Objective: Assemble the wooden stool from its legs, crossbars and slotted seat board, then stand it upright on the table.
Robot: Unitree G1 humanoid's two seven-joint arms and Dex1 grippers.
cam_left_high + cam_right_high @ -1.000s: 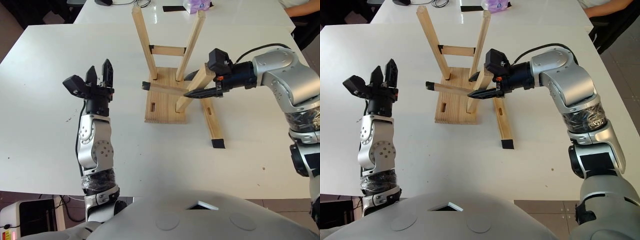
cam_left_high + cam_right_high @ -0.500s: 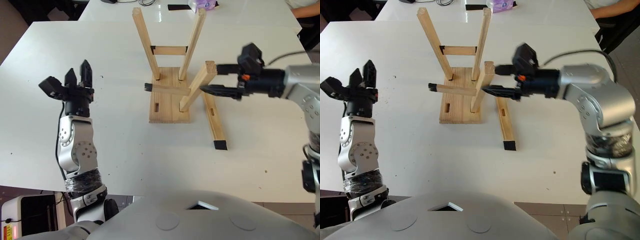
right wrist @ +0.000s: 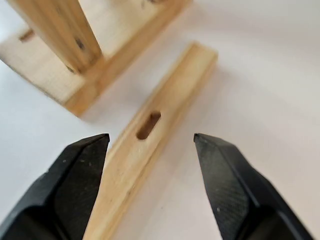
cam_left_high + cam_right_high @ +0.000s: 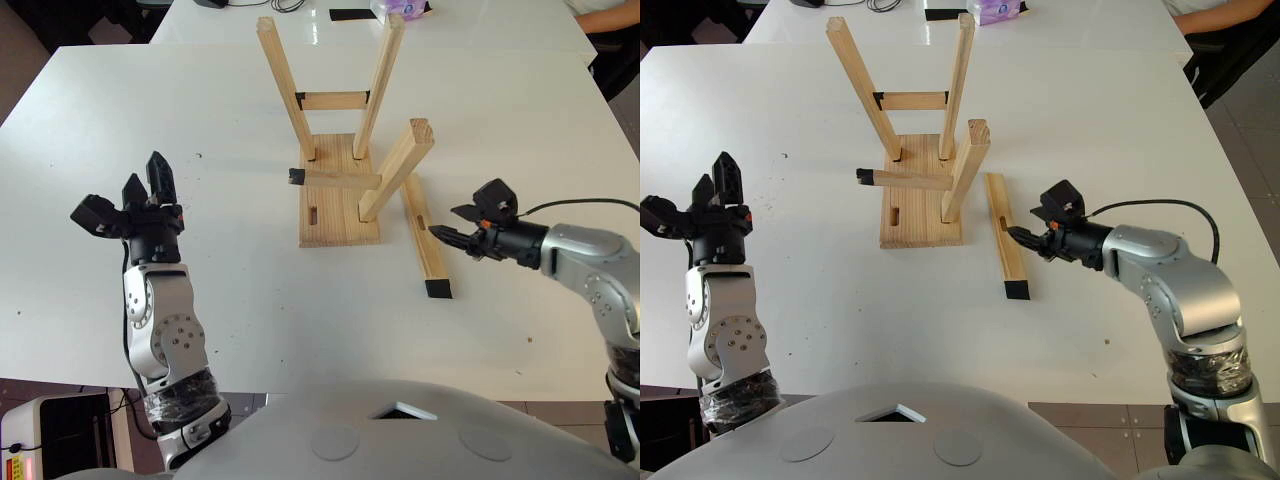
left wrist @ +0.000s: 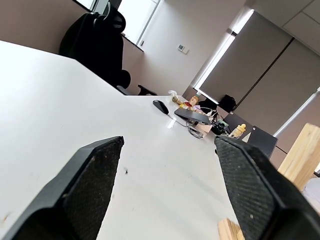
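The slotted seat board (image 4: 340,228) lies flat mid-table. Two legs (image 4: 283,88) (image 4: 378,85) stand in it, joined by a crossbar (image 4: 335,100). A third leg (image 4: 398,170) leans in the board's near right slot, and a black-tipped crossbar (image 4: 330,179) pokes out of it to the left. One loose leg (image 4: 424,245) lies flat right of the board. My right gripper (image 4: 450,225) is open just right of that loose leg, low over the table, and the leg's slot (image 3: 148,125) shows between its fingers (image 3: 75,185). My left gripper (image 4: 125,200) is open, raised at the left, well away from the stool.
A second table behind carries a black mouse (image 4: 210,4), cables and a purple pack (image 4: 400,8). A person's arm (image 4: 605,12) rests at its far right corner. The table's front edge (image 4: 400,385) runs close below both arms.
My right gripper let go of the leaning third leg and drew back and down to the loose leg on the table. My left arm sank lower and further left.
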